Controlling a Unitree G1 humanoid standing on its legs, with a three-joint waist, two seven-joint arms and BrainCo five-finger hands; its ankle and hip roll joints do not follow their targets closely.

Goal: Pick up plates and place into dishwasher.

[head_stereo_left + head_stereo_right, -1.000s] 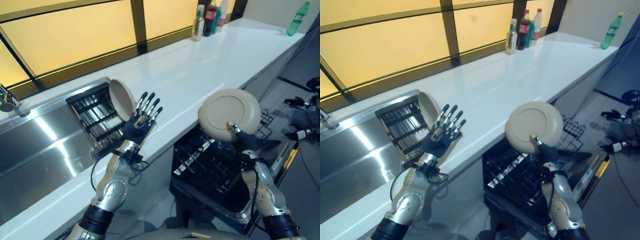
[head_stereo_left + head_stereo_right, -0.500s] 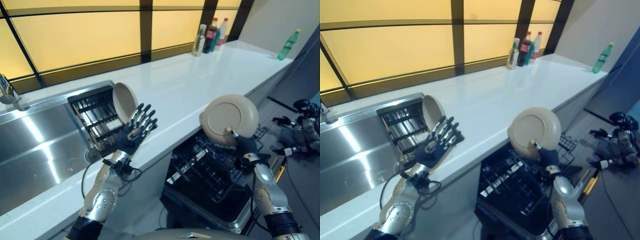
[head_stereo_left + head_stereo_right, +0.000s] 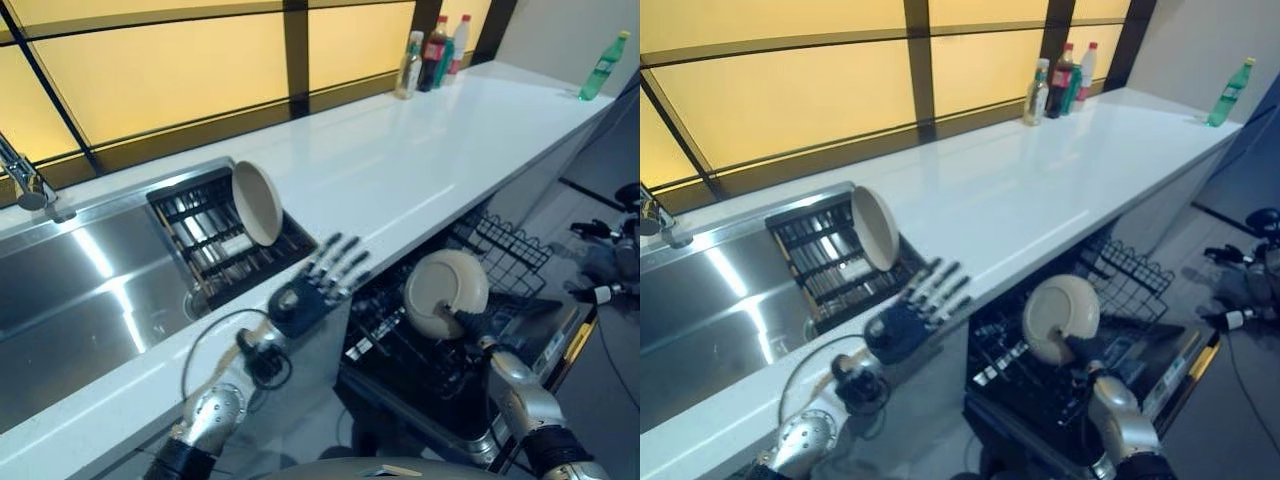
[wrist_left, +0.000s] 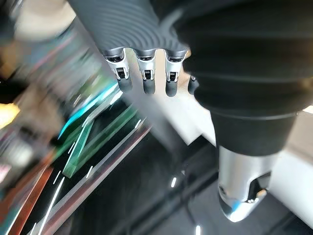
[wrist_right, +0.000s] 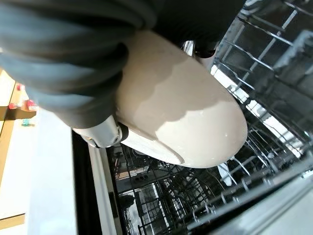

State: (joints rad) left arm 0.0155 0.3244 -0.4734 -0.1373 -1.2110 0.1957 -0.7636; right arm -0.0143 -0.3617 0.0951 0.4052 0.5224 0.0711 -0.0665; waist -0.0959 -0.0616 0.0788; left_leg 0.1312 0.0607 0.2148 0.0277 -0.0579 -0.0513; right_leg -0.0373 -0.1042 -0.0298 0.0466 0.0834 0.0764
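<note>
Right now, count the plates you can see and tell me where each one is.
2. One plate stands on edge in the sink rack; the other plate is in the right hand, over the dishwasher rack. Others may be hidden.

The right hand (image 3: 468,322) is mostly hidden behind the beige plate (image 3: 446,293) it carries, so its fingers cannot be made out. In the left wrist view everything past the left hand (image 4: 144,73) is smeared with blur. The bottles (image 3: 432,42) at the counter's (image 3: 420,160) far end are too small to tell apart in detail.
</note>
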